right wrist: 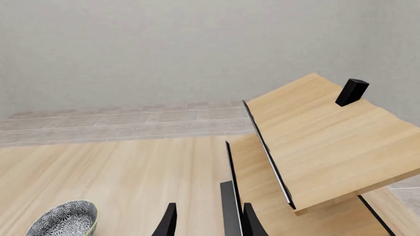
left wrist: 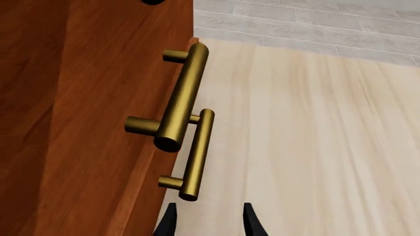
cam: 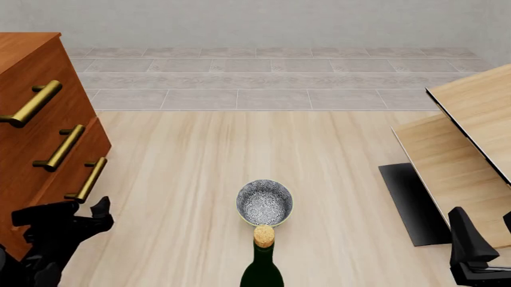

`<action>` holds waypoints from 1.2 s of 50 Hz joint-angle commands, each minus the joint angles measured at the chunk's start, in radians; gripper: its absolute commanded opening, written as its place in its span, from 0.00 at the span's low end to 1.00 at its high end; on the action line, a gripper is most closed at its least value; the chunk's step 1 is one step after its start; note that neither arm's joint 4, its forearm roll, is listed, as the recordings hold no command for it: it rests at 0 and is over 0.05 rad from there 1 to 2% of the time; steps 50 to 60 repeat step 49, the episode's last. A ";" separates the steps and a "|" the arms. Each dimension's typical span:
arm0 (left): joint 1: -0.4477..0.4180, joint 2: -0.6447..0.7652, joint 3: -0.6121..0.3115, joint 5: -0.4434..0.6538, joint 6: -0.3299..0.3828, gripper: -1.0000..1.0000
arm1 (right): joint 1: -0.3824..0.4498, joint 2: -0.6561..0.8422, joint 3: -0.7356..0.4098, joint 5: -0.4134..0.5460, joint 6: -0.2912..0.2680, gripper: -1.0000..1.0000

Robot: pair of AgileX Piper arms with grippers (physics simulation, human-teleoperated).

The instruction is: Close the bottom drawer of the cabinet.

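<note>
The reddish-brown cabinet (cam: pixel 32 66) stands at the table's left edge, its three brass handles facing right. The bottom drawer (cam: pixel 102 142) sticks out a little further than the two above; its brass handle (cam: pixel 88 179) is the lowest one. My left gripper (cam: pixel 64 210) is open and empty, just below and in front of that handle, apart from it. In the left wrist view the open gripper (left wrist: pixel 210 221) points along the cabinet front (left wrist: pixel 78 123) towards two brass handles; the smaller, farther handle (left wrist: pixel 196 155) is nearest the fingertips. My right gripper (cam: pixel 485 226) is open and empty at the far right.
A patterned bowl (cam: pixel 264 202) sits mid-table, with a corked dark bottle (cam: pixel 262 266) just in front of it. Pale light-wood panels (cam: pixel 463 149) and a black mat (cam: pixel 411 203) stand at the right. A small black block (right wrist: pixel 351 92) sits on the upper panel.
</note>
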 commanded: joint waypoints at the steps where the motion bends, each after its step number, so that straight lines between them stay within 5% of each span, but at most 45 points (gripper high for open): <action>1: 0.044 -0.007 -0.009 -0.003 0.027 1.00 | 0.000 -0.002 0.001 0.000 -0.001 1.00; 60: 0.140 -0.011 -0.029 -0.002 0.119 1.00 | -0.001 0.001 -0.001 -0.001 -0.004 1.00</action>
